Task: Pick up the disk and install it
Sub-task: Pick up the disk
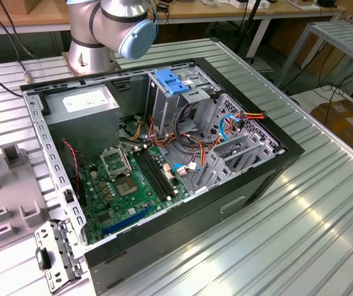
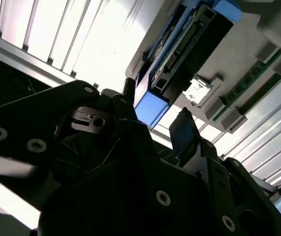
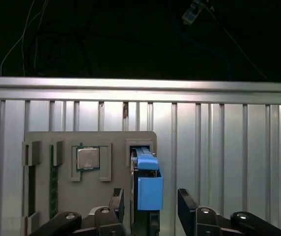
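Straddling the disk, fingers spread wide, not clamped.

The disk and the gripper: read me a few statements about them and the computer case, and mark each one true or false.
1. The disk sits in a slot of the grey holder. True.
2. The gripper is shut on the disk. False: in the first wrist view its fingers stand open on either side of the disk, with gaps showing.
3. A square processor chip lies in the same holder. True.
4. The computer case is closed up. False: in the exterior view it lies open, with the motherboard exposed.
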